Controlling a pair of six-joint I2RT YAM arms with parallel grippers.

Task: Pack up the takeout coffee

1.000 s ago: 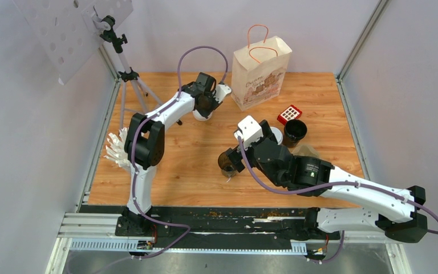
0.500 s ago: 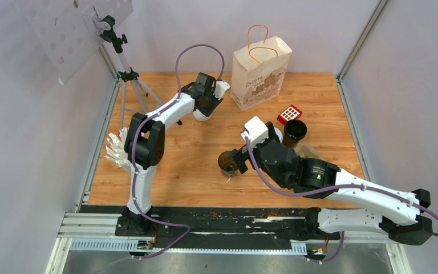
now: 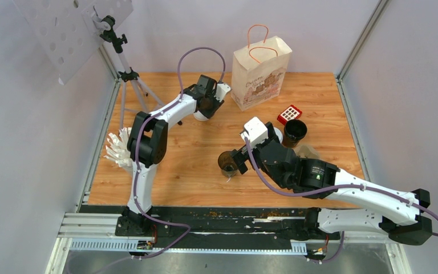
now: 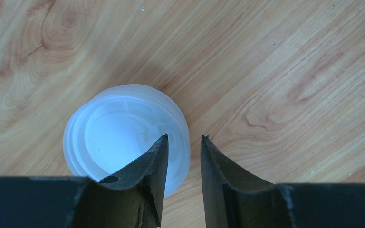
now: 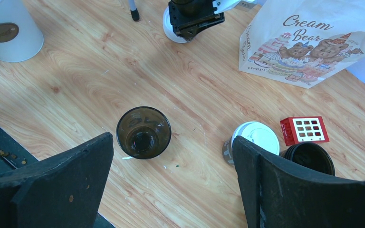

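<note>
One takeout coffee cup (image 5: pixel 251 137) with a white sip lid stands upright beside a black cup; in the top view (image 3: pixel 275 134) my right wrist half hides it. My right gripper (image 5: pixel 171 142) hangs wide open above bare table, between that cup and a lidless dark brown cup (image 5: pixel 143 132). My left gripper (image 4: pixel 184 137) hovers at the far side over a white round lid (image 4: pixel 123 135). Its jaws stand a little apart, with the lid's right rim below the gap. Whether a cup stands under that lid I cannot tell.
A paper bag (image 3: pixel 260 71) with orange handles stands upright at the back. A red box (image 3: pixel 290 113) and the black cup (image 3: pixel 295 130) sit right of centre. A pale cup with a brown oval (image 5: pixel 4 28) is at the left, and a tripod (image 3: pixel 126 74) at the back left.
My left gripper's jaws have parted over the white lid. My right arm drew back slightly to the right, away from the dark lidless cup, and then held still.
</note>
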